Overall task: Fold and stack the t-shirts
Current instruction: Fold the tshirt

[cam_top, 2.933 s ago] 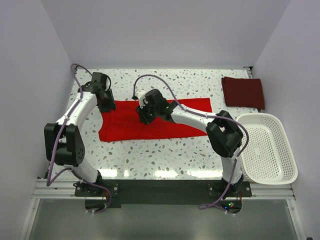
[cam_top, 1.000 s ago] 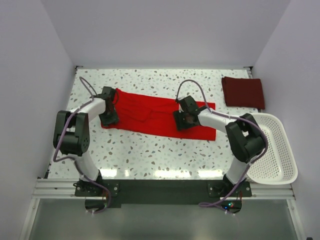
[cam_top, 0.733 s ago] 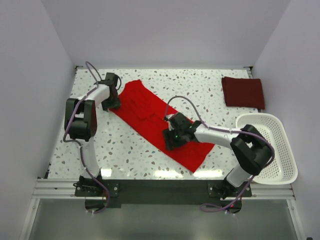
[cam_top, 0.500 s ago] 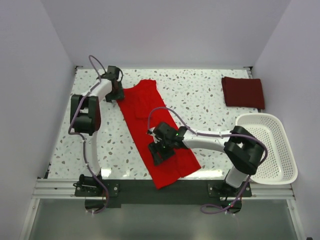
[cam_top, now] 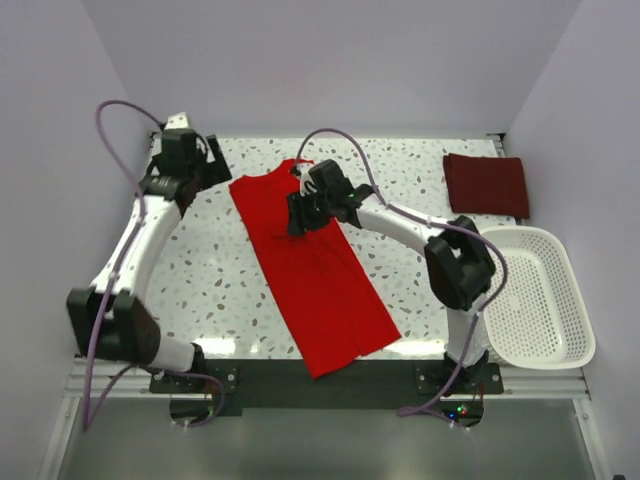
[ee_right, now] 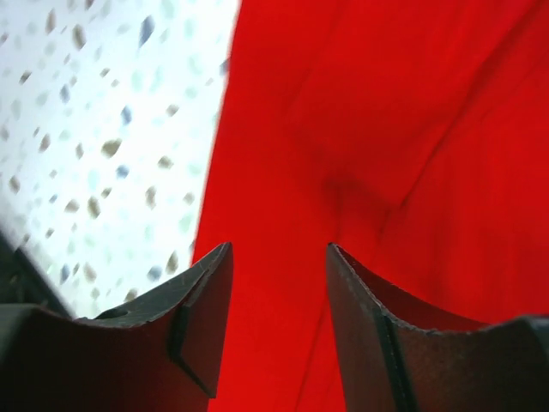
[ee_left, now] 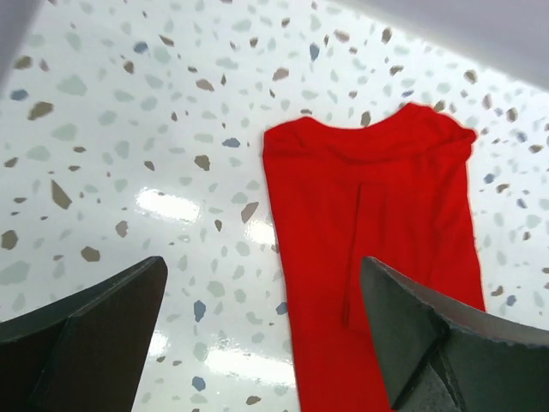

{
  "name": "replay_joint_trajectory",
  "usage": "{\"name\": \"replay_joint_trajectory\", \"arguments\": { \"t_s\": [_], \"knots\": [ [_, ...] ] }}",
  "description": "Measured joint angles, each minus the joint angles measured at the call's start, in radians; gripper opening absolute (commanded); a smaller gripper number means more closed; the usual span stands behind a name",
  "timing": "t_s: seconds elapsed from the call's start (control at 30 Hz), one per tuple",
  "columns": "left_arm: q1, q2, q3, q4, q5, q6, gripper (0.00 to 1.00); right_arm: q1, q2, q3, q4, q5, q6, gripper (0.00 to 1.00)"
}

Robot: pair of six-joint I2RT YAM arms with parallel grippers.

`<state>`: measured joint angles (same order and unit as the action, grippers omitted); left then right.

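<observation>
The bright red t-shirt [cam_top: 315,270] lies as a long folded strip, running from the far middle of the table down to its near edge. A dark maroon t-shirt [cam_top: 486,184] sits folded at the far right. My left gripper [cam_top: 190,163] hangs above the far left of the table, beside the red shirt's far end, open wide and holding nothing. In the left wrist view the red t-shirt [ee_left: 377,232] lies below the left gripper [ee_left: 262,343]. My right gripper [cam_top: 303,213] is over the strip's far part. In the right wrist view its fingers [ee_right: 189,318] stand apart just above the red cloth [ee_right: 360,129].
A white slatted basket [cam_top: 536,295] stands at the right edge near the right arm's base. The speckled tabletop [cam_top: 200,270] shows bare to the left of the strip. Walls close in the back and both sides.
The red shirt has swung from lying across the table to lying lengthwise toward the near edge. The left gripper opened, let go and pulled back left. The right gripper is now over the strip's far part.
</observation>
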<state>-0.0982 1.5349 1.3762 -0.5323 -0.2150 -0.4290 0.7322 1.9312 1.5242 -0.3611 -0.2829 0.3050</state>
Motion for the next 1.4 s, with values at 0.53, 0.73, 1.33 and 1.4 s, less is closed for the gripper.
{"name": "replay_joint_trajectory", "arguments": {
  "t_s": [0.53,0.73,1.33,1.4],
  "knots": [
    [0.001,-0.537,-0.644,0.143,-0.014,0.056,0.99,-0.110,0.494,0.329,0.333,-0.045,0.130,0.52],
    [0.001,-0.497,-0.643,0.184,0.033,0.076,0.99,-0.205,0.510,0.344,0.363,0.023,0.252,0.54],
    [-0.195,-0.359,-0.642,0.181,0.216,0.022,0.82,-0.301,0.180,0.074,0.148,0.056,0.160,0.58],
    [-0.248,-0.352,-0.647,0.169,0.257,-0.011,0.80,-0.297,0.039,-0.018,0.081,0.085,0.130,0.58]
  ]
}}
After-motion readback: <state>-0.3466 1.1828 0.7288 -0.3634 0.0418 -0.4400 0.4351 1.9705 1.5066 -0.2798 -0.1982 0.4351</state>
